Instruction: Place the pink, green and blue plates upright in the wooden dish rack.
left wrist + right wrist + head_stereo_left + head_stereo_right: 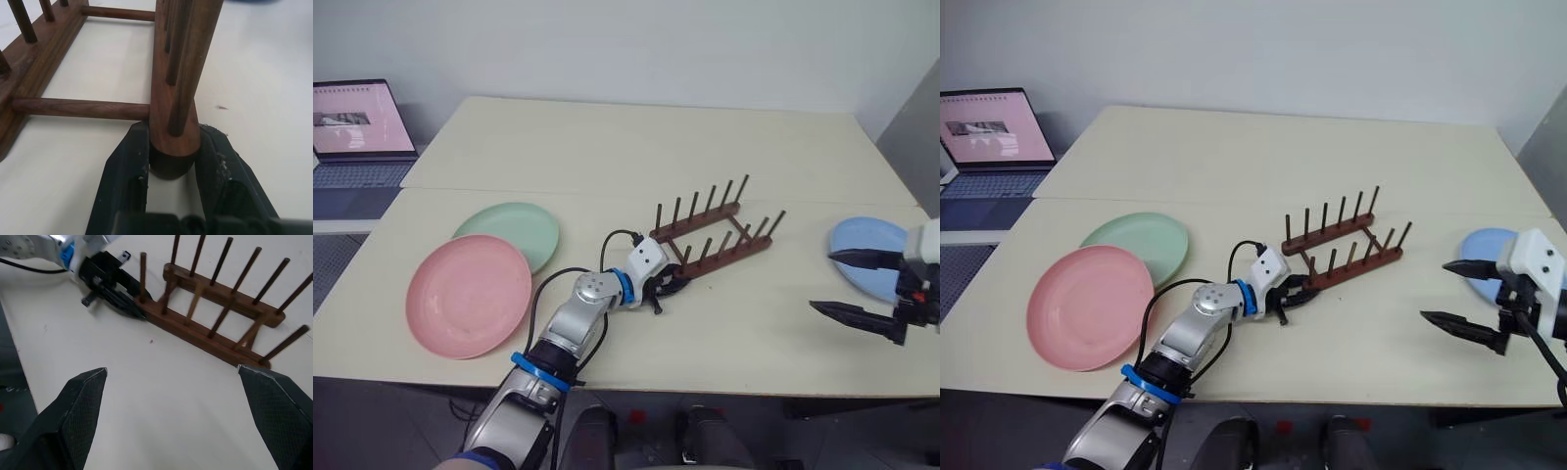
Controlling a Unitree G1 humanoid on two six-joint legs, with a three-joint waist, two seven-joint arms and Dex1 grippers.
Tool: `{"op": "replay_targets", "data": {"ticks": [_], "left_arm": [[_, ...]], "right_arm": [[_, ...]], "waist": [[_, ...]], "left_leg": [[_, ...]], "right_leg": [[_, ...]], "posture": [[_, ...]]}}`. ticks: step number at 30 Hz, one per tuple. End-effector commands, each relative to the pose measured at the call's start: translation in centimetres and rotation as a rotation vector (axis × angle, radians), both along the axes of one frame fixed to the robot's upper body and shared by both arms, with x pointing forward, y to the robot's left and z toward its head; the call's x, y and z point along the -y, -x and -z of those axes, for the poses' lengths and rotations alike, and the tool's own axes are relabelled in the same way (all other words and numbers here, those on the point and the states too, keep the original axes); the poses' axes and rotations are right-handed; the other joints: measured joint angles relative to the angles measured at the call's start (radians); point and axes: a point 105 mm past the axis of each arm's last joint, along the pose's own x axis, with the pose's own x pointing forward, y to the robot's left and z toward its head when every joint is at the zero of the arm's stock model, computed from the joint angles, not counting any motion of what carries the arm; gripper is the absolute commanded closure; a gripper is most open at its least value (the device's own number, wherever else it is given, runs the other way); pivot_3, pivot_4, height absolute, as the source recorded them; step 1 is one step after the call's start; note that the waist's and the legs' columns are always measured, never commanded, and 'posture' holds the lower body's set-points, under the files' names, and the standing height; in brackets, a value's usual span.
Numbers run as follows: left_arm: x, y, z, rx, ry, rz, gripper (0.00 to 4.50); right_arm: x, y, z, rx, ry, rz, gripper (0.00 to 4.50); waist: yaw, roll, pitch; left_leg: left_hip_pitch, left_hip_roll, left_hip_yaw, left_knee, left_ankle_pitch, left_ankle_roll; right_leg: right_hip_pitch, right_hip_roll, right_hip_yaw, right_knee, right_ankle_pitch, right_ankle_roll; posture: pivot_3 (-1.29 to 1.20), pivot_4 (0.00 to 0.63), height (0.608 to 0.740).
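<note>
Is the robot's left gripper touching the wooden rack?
Touching. The left wrist view shows the left gripper with a finger pressed on each side of the wooden dish rack rail's end.

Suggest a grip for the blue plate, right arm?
Take the blue plate by its rim on the near edge: it lies flat on the table, so only the thin rim offers a pinch. The right gripper stands open just beside it.

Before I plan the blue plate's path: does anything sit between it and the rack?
Nothing visible does. Bare table lies between the blue plate and the wooden dish rack. The left gripper clamps the rack's opposite end.
</note>
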Motion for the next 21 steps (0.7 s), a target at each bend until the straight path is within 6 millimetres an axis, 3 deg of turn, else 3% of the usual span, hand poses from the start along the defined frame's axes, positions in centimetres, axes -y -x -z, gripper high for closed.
{"op": "replay_targets", "data": {"ticks": [1, 8, 19, 21], "left_arm": [[1.2, 1.7, -1.9, 0.04, 0.02, 0.192, 3.46], [2.3, 1.4, -1.5, 0.033, -0.033, 0.323, 3.46], [3.1, -0.9, -1.2, 0.044, -0.066, 0.328, 3.46], [2.6, -1.4, -1.7, 0.039, -0.041, 0.304, 2.72]], "right_arm": [[1.1, 1.1, -0.8, 0.031, 0.035, 0.033, 0.0], [1.1, 2.9, 0.0, -0.006, 0.028, 0.069, 0.0], [0.5, 3.7, 0.7, -0.021, 0.018, 0.085, 0.0], [0.4, 3.7, 0.9, -0.031, 0.015, 0.084, 0.0]], "waist": [[0.003, 0.0, 0.0], [0.012, 0.0, 0.0], [0.009, 0.0, 0.0], [0.009, 0.0, 0.0]], "left_leg": [[0.0, 0.0, 0.0, 0.0, 0.0, 0.0], [0.0, 0.0, 0.0, 0.001, 0.0, 0.0], [0.0, 0.0, -0.001, 0.0, 0.0, 0.0], [0.0, 0.0, -0.001, 0.0, 0.0, 0.0]], "right_leg": [[0.0, 0.0, 0.0, 0.0, 0.0, 0.0], [0.0, 0.0, 0.0, 0.0, 0.0, -0.002], [0.0, 0.001, 0.0, -0.001, 0.0, -0.001], [0.0, 0.001, 0.0, -0.001, 0.0, -0.001]], "posture": [[0.0, 0.15, 0.739], [0.0, 0.15, 0.739], [0.0, 0.15, 0.739], [0.0, 0.15, 0.739]]}}
